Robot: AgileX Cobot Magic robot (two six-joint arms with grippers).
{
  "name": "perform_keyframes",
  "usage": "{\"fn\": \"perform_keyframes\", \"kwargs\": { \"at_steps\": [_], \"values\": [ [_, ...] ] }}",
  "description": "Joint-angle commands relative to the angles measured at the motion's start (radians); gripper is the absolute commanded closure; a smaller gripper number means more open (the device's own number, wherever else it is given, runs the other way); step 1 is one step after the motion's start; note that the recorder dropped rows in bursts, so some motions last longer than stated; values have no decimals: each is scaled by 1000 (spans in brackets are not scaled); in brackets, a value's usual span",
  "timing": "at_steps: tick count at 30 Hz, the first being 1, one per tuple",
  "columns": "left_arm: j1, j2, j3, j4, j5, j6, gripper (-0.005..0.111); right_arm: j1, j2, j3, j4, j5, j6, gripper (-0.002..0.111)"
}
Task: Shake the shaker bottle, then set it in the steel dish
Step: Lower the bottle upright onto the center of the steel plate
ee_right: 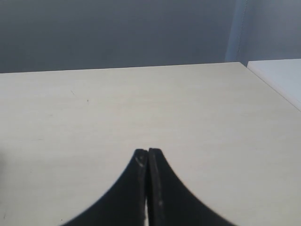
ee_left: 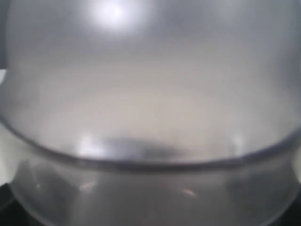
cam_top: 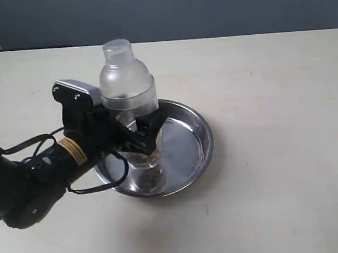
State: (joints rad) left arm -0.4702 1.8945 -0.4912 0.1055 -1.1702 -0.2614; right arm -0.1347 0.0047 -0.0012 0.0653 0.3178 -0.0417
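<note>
Shaker bottle [cam_top: 127,86]: likely light, stiff, slick plastic. Left claw [cam_top: 138,138] grasps its mid-body from 9 o'clock, in steel dish [cam_top: 189,143]. Right claw [ee_right: 148,162] clenched, empty.

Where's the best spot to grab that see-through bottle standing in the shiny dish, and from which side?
Grip the shaker bottle around its straight lower body, below the rounded shoulders, coming in level from the side. It stands upright in the steel dish, and its sloping shoulders and narrow cap would probably slip. The left gripper holds it that way.
</note>
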Motion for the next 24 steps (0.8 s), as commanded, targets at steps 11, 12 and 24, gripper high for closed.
{"fn": "perform_keyframes", "kwargs": {
  "at_steps": [11, 12, 24],
  "values": [
    [1, 94, -28, 91, -51, 13, 104, -3, -5, 1, 0, -12, -2, 109],
    [1, 94, -28, 117, -51, 28, 100, -3, -5, 1, 0, -12, -2, 109],
    [1, 94, -28, 174, -51, 64, 1, -3, -5, 1, 0, -12, -2, 109]
  ]
}}
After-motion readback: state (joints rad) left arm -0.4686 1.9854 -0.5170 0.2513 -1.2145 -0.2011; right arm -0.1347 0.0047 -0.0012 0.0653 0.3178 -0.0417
